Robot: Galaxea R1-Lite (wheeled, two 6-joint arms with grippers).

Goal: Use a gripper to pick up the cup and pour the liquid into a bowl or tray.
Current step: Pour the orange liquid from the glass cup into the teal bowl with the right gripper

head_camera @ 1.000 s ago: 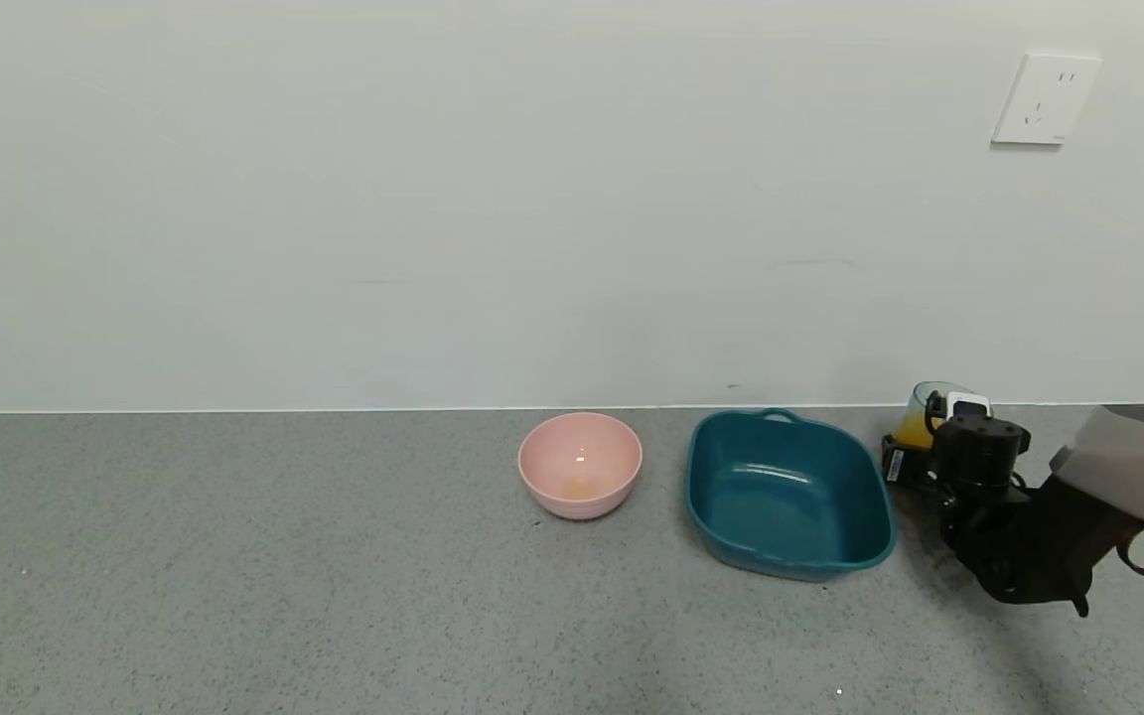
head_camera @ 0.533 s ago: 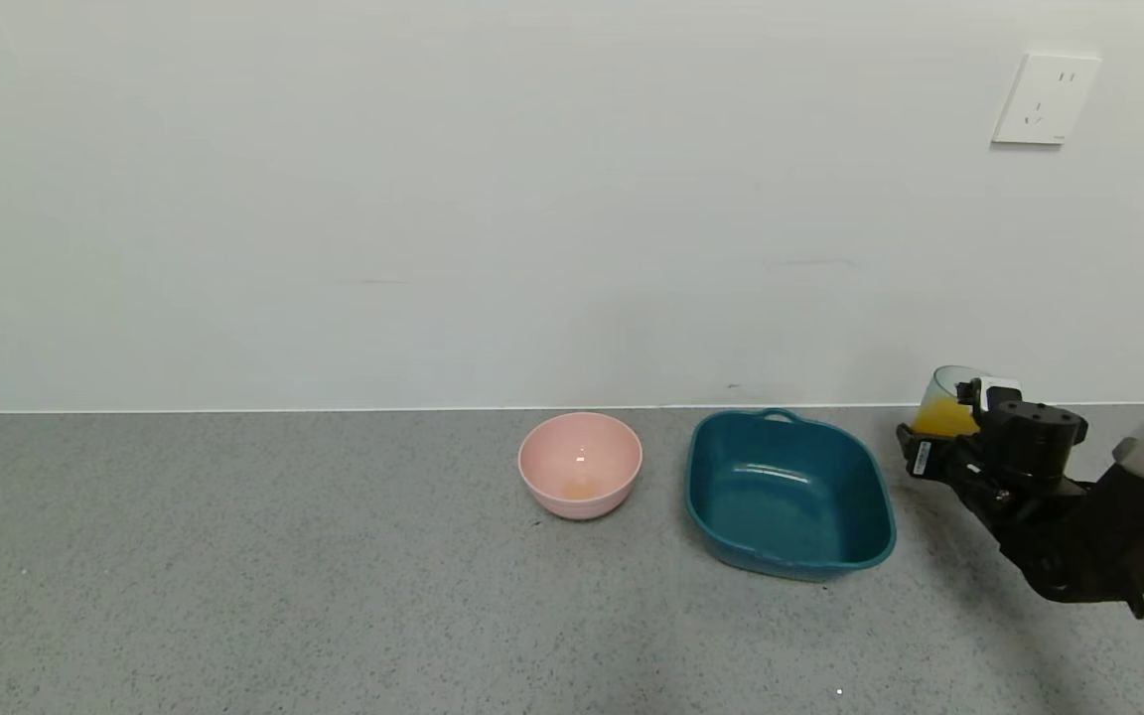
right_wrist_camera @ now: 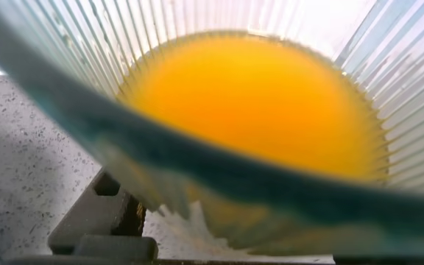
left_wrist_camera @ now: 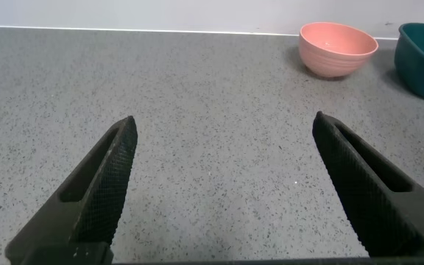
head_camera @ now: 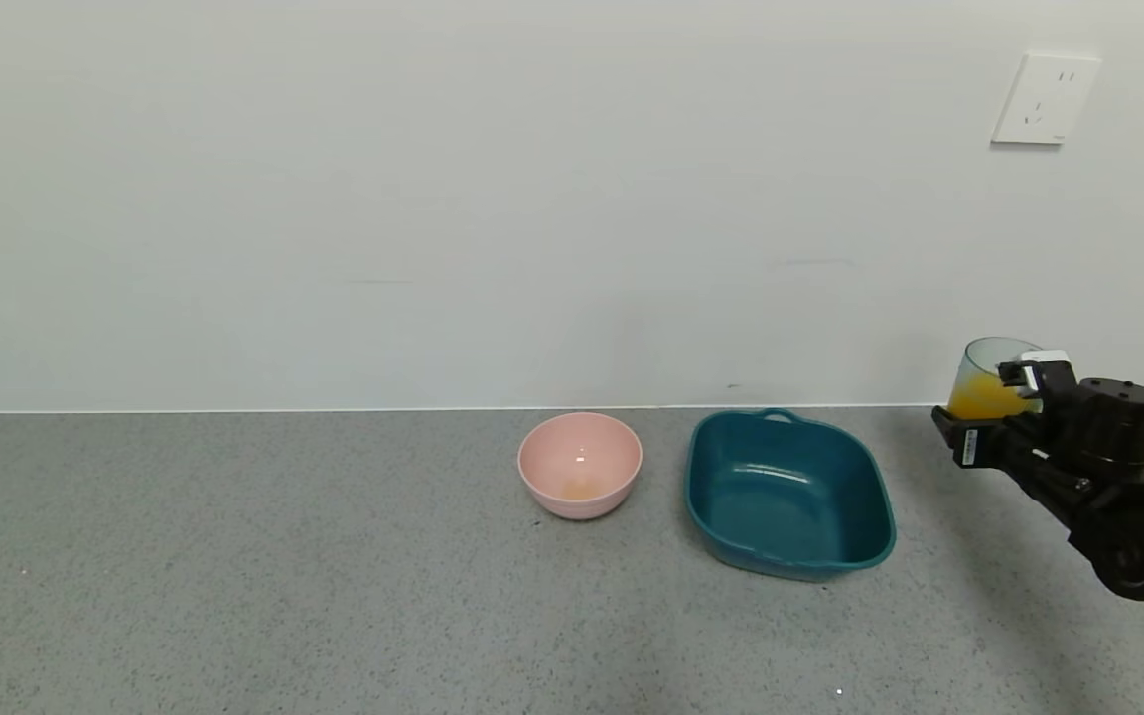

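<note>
My right gripper [head_camera: 1004, 402] is shut on the cup [head_camera: 987, 381], a translucent pale blue tumbler, and holds it upright above the counter, to the right of the dark teal basin [head_camera: 790, 494]. The orange liquid [head_camera: 984, 400] fills its lower part. In the right wrist view the cup's ribbed wall [right_wrist_camera: 43, 88] and the liquid [right_wrist_camera: 252, 99] fill the frame. My left gripper [left_wrist_camera: 223, 129] is open and empty above bare counter; it does not show in the head view.
A round pink bowl [head_camera: 580, 465] stands left of the basin, also seen in the left wrist view [left_wrist_camera: 338, 48]. A white wall runs behind the grey speckled counter [head_camera: 234, 576], with a socket [head_camera: 1046, 98] at the upper right.
My right gripper has lifted the cup off the counter, moving up and to the right, away from the basin. The bowl and basin have not moved.
</note>
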